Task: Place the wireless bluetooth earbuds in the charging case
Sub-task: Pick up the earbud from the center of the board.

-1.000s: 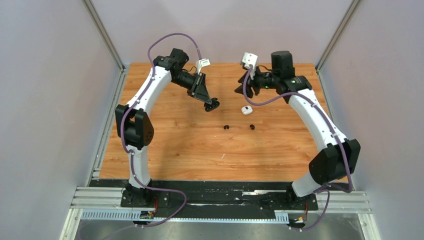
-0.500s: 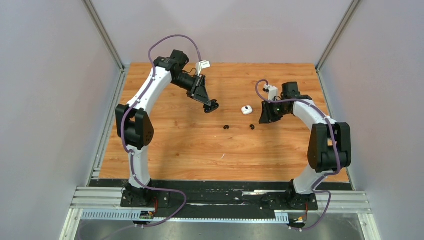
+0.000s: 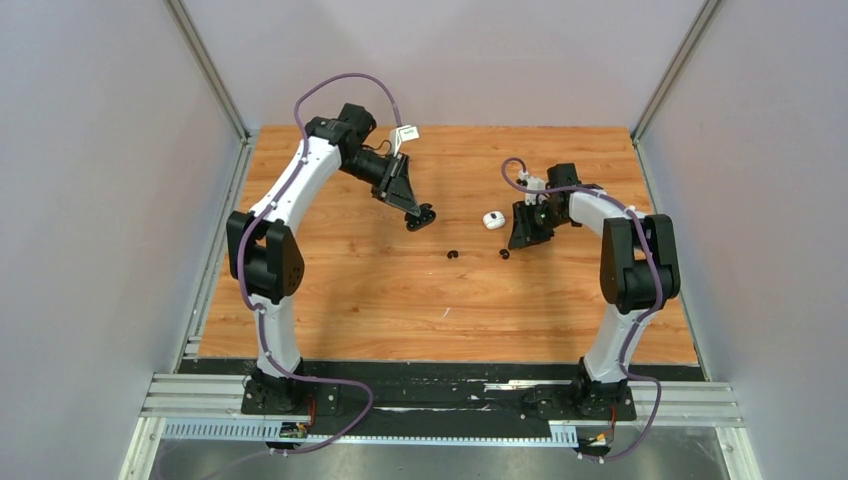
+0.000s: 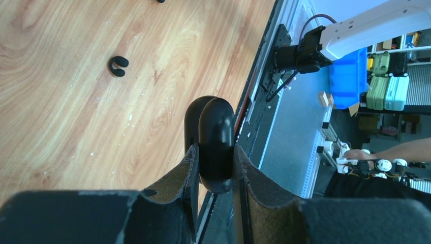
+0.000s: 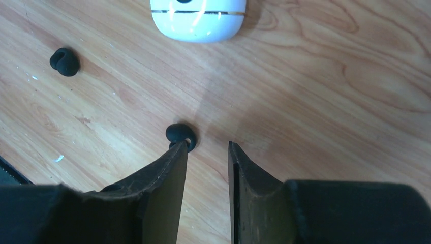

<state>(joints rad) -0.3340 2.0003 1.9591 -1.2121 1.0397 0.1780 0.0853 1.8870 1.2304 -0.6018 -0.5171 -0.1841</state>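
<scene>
1. Shut in by pale walls (image 3: pixel 90 200) on three sides (metal posts at the far corners), so little room for wide swings.
2. Working over a wooden table (image 3: pixel 350 310): flat, hard, smooth-grained, likely slick under small parts.
3. Held off the boards in the left gripper (image 4: pixel 214 150), pads clamped on a black charging case (image 4: pixel 216 122).
4. Down at the wood with the right gripper (image 5: pixel 207 147), jaws apart, nothing between them.
5. Just beyond it, a white case (image 5: pixel 198 18) lying on the table.
6. Touching the outer tip of one right finger, not in the gap: a black earbud (image 5: pixel 180 134). Further left, well apart, a second black earbud (image 5: pixel 65 61).
7. Judged featherlight, hard, rounded and slippery (apt to roll or squirt from a pinch). Best to centre the jaws first, then pinch across the widest part of the body.
</scene>
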